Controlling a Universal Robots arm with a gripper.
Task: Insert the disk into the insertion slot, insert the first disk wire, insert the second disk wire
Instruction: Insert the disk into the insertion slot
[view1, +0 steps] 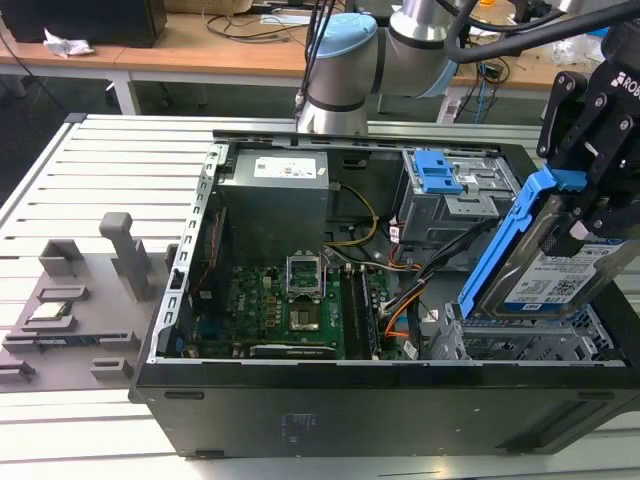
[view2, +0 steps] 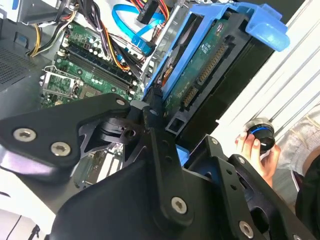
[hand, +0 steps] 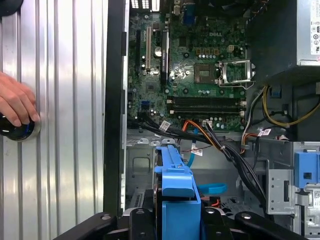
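Note:
My gripper (view1: 588, 195) is shut on the disk (view1: 563, 272), a silver drive with a white-and-blue label in a bright blue carrier (view1: 500, 245). The disk hangs tilted just above the insertion slot (view1: 520, 342), a low perforated silver cage at the case's front corner on the exterior view's right. The second wrist view shows the disk's circuit-board underside (view2: 200, 65) between my fingers (view2: 152, 107). The first disk wire (hand: 198, 131), a red-orange-black bundle, lies loose beside the motherboard. The second disk wire (hand: 211, 189), a light-blue flat cable, loops on the case floor (view2: 131, 31).
A taller grey cage with a blue latch (view1: 448, 183) stands behind the slot. The motherboard (view1: 290, 300) and power supply (view1: 275, 195) fill the case. A person's hand (hand: 15, 104) rests on a dark round knob (hand: 19, 131) on the slatted table. A grey fixture (view1: 80, 300) lies at the exterior view's left.

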